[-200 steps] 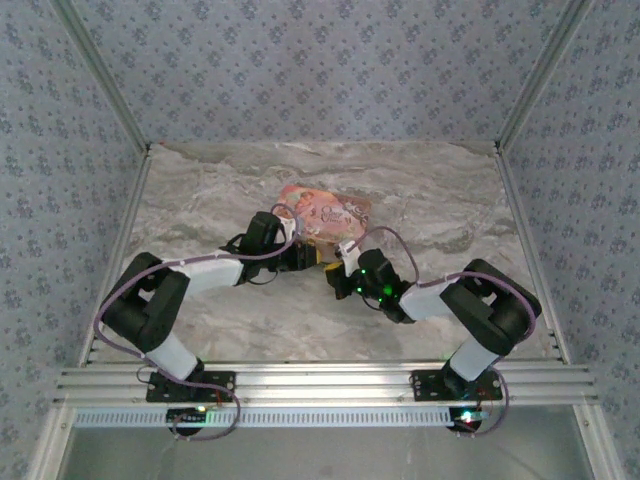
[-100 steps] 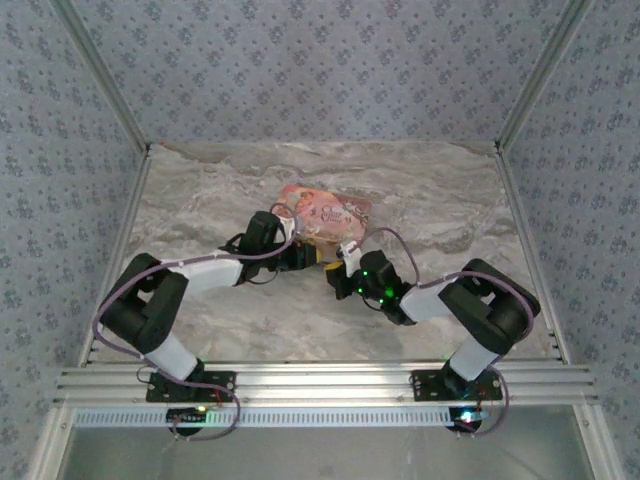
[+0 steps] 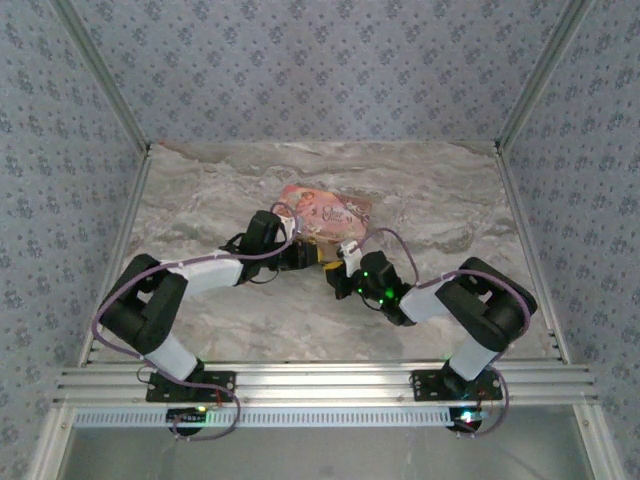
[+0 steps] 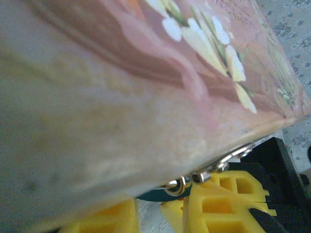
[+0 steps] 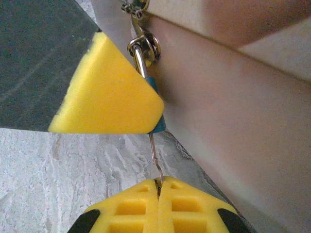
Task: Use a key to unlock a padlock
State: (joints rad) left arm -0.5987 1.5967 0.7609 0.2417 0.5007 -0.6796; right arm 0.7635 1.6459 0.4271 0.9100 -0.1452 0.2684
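The padlock (image 5: 153, 148) has a teal body and the key a thin metal blade. My right gripper (image 5: 158, 187) is shut on the key's outer end. The teal padlock (image 4: 163, 195) sits between the yellow fingers of my left gripper (image 4: 148, 213), which is shut on it; one of those fingers (image 5: 107, 92) covers most of the padlock. The padlock's metal shackle hooks through the packet's clasp. In the top view the left gripper (image 3: 308, 258) and right gripper (image 3: 335, 272) meet just below the pink packet (image 3: 325, 212). The teal padlock is partly hidden.
The pink printed packet (image 4: 121, 87) lies tight against both grippers and rises as a wall (image 5: 233, 111) on the right of the key. Bare marble table (image 3: 200, 200) spreads to the left, the right and the front. Patterned walls close in three sides.
Almost nothing differs. The right arm's elbow has edged slightly left, and both grippers stay together at the packet's near edge.
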